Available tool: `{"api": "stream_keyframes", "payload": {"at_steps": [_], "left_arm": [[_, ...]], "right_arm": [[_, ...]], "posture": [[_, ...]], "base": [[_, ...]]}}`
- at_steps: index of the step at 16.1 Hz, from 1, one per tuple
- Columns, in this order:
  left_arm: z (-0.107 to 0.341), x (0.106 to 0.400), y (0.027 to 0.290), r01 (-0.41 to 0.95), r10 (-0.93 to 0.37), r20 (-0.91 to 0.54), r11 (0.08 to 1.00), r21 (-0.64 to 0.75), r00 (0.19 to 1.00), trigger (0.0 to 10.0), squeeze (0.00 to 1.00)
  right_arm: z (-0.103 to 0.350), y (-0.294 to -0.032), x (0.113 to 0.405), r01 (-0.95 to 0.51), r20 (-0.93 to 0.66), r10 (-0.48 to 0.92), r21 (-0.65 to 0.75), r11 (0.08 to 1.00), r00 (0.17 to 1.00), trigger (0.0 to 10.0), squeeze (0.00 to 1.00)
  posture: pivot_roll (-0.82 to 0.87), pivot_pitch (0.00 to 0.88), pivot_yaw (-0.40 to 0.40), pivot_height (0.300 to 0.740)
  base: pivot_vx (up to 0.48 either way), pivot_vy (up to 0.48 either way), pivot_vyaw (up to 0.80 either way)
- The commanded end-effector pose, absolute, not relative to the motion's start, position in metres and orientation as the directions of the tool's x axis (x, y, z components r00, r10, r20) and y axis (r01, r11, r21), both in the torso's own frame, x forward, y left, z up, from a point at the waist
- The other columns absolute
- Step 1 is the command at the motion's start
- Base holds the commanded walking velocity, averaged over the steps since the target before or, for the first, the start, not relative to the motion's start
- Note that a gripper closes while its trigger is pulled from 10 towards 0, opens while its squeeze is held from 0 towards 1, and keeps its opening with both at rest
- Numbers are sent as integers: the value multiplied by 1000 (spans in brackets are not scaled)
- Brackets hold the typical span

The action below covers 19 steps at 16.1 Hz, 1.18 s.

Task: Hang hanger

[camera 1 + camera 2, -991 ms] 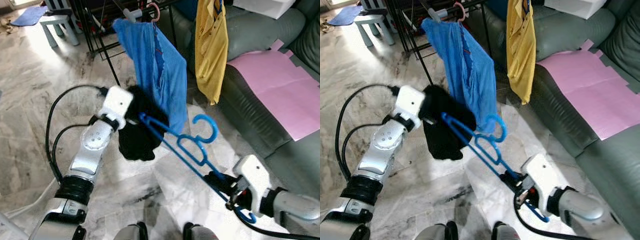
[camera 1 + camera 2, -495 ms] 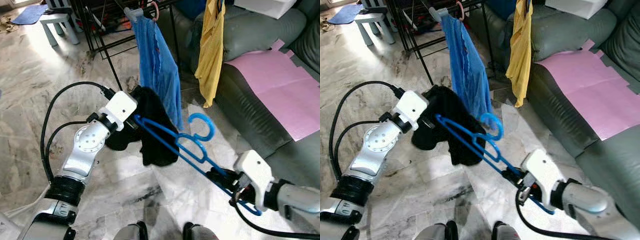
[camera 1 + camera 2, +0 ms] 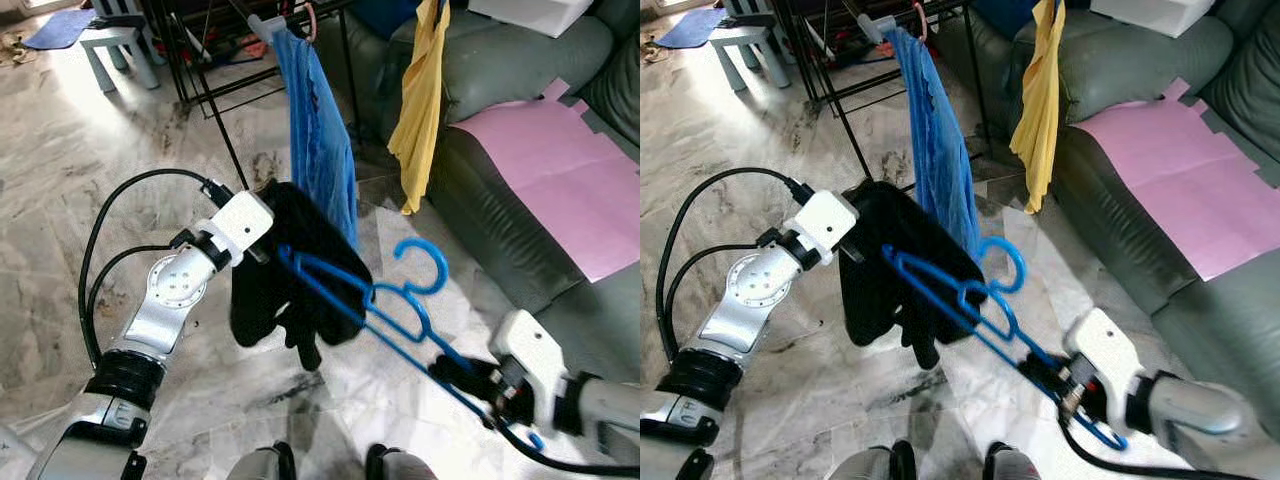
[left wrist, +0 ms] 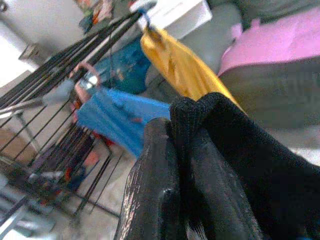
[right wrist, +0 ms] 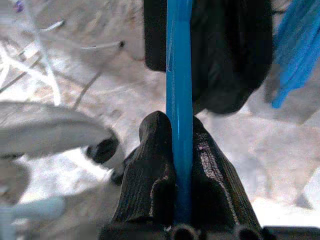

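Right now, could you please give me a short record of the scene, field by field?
left gripper: shut on the black garment
right gripper: shut on the blue hanger
hanger state: held low, tilted, one end under the black garment
drying rack: ahead, carrying a blue garment
sofa: right, with a yellow garment hanging before it

Right gripper (image 3: pixel 462 372) clamps blue hanger (image 3: pixel 375 305); black garment (image 3: pixel 290 270) draped.

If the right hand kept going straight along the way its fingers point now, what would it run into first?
The right hand, shut on the blue hanger, points along the hanger's bar toward the black garment that the left hand holds. That garment looks like the first thing met, though depth is hard to judge.
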<state>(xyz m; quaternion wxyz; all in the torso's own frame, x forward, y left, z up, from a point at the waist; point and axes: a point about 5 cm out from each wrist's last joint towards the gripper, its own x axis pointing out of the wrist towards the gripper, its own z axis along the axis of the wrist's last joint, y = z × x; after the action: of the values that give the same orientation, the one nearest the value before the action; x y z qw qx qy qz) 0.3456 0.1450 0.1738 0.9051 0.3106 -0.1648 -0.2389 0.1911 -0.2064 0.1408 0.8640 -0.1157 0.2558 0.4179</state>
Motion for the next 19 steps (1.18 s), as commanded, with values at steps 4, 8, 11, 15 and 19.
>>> {"api": "stream_keyframes", "payload": {"at_steps": [4, 8, 11, 15, 19], "left_arm": [[175, 350, 157, 256, -474, 167, 702, 664, 864, 10000, 0], [169, 346, 153, 298, -518, 154, 684, 666, 841, 10000, 0], [175, 343, 146, 329, -577, 163, 649, 686, 800, 10000, 0], [181, 337, 128, 365, -631, 210, 653, 664, 747, 10000, 0], [186, 324, 105, 418, -677, 266, 667, 617, 687, 10000, 0]], "right_arm": [[148, -230, 175, -832, -625, 664, 43, 553, 410, 10000, 0], [147, -267, 203, -760, -684, 459, -219, 612, 567, 10000, 0], [143, -263, 210, -764, -672, 466, -237, 601, 576, 10000, 0], [134, -250, 215, -790, -646, 521, -219, 573, 557, 10000, 0], [134, -248, 228, -769, -614, 517, -250, 589, 596, 10000, 0]], "posture": [[-154, 218, 57, 740], [-153, 211, 57, 740], [-142, 213, 64, 740], [-139, 210, 66, 740], [-131, 214, 60, 740]], "base": [[0, 0, 0], [0, 0, 0], [0, 0, 0], [0, 0, 0], [0, 0, 0]]}}
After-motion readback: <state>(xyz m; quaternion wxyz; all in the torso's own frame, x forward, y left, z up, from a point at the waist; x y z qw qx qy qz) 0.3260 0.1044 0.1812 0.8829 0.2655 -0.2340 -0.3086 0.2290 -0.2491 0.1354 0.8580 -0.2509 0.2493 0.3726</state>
